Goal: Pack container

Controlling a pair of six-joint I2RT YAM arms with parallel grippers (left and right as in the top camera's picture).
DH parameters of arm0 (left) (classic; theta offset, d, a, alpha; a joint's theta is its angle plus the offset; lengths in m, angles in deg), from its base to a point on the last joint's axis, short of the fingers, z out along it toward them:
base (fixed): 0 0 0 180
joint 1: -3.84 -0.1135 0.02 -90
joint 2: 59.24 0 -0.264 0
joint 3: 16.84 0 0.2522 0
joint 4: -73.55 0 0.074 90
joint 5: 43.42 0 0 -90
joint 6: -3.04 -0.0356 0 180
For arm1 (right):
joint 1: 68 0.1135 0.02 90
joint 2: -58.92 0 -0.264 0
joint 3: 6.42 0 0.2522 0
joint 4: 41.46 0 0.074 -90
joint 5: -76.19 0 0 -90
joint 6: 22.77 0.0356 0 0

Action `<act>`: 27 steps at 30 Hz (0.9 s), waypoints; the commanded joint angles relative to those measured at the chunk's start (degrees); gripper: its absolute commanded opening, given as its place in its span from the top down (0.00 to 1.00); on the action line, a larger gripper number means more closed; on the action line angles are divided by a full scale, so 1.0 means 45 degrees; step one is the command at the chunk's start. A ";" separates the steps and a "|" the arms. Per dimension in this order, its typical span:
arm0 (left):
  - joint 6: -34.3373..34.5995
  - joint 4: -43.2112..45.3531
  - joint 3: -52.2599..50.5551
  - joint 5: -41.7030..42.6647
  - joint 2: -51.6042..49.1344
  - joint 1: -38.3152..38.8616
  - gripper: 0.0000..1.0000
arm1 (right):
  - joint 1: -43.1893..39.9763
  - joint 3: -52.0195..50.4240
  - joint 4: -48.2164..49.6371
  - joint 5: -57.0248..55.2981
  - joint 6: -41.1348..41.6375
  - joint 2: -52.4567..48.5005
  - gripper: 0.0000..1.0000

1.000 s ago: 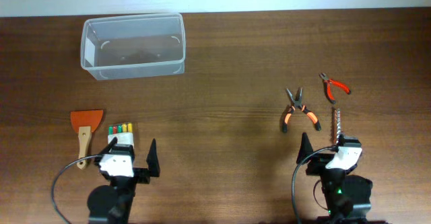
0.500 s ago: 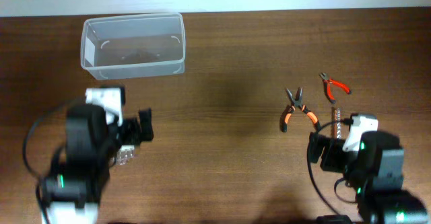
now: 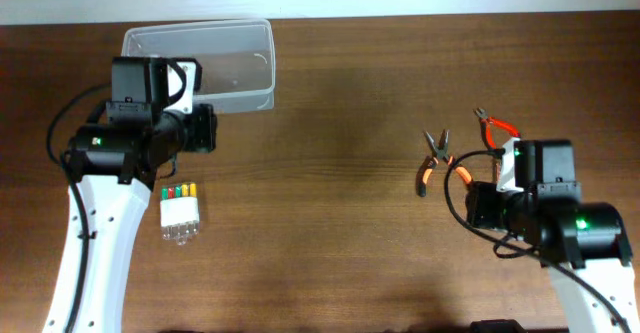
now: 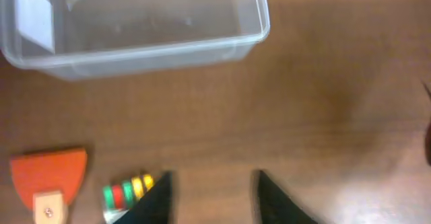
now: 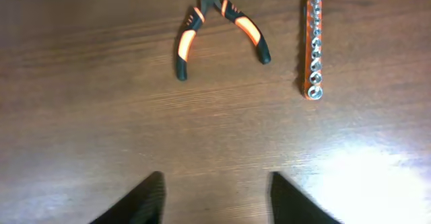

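The container (image 3: 245, 65) is a clear plastic tub at the far left of the table, with nothing inside it; in the left wrist view it (image 4: 155, 52) fills the top. My left gripper (image 4: 213, 177) hangs open over bare wood in front of the tub, with a rack of coloured bits (image 4: 128, 190) just left of its left finger. My right gripper (image 5: 216, 177) is also open over bare wood, short of the orange-and-black pliers (image 5: 215, 22) and the orange socket rail (image 5: 314, 46). Neither gripper holds anything.
An orange scraper (image 4: 50, 177) lies left of the bit rack (image 3: 180, 211); from overhead my left arm (image 3: 140, 123) hides it. Small red pliers (image 3: 497, 126) lie beyond the larger pliers (image 3: 437, 163). My right arm (image 3: 540, 203) covers the socket rail from overhead.
Both arms have risen higher over the table, and the left one has reached farther out. The left one now stands by the tub and the right one by the pliers. Both sets of jaws have narrowed.
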 commanded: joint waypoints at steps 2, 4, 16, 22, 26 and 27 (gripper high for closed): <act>-0.0233 0.1035 0.0865 -0.0534 -0.0034 -0.0039 0.88 | 0.0073 0.0248 -0.0024 -0.0019 0.0107 -0.0393 0.73; -0.0233 0.1530 0.1258 -0.0529 -0.0296 -0.0039 0.96 | 0.0073 0.0248 0.0024 -0.0024 0.0107 -0.0539 0.83; -0.0131 0.2429 0.4473 0.0194 -0.5314 0.0005 0.98 | 0.0073 0.0248 0.0277 -0.0019 -0.0185 -0.0801 0.96; -0.0131 0.3002 0.5702 0.0189 -0.7907 0.0321 0.98 | 0.0073 0.0248 0.0287 -0.0019 -0.0185 -0.0801 0.96; -0.0131 0.3585 0.5931 0.0199 -0.9194 0.0636 0.98 | 0.0073 0.0248 0.0282 -0.0019 -0.0185 -0.0806 0.96; -0.0131 0.3662 0.5931 0.0194 -0.9398 0.0714 0.98 | 0.0073 0.0248 0.0282 -0.0019 -0.0185 -0.0806 0.96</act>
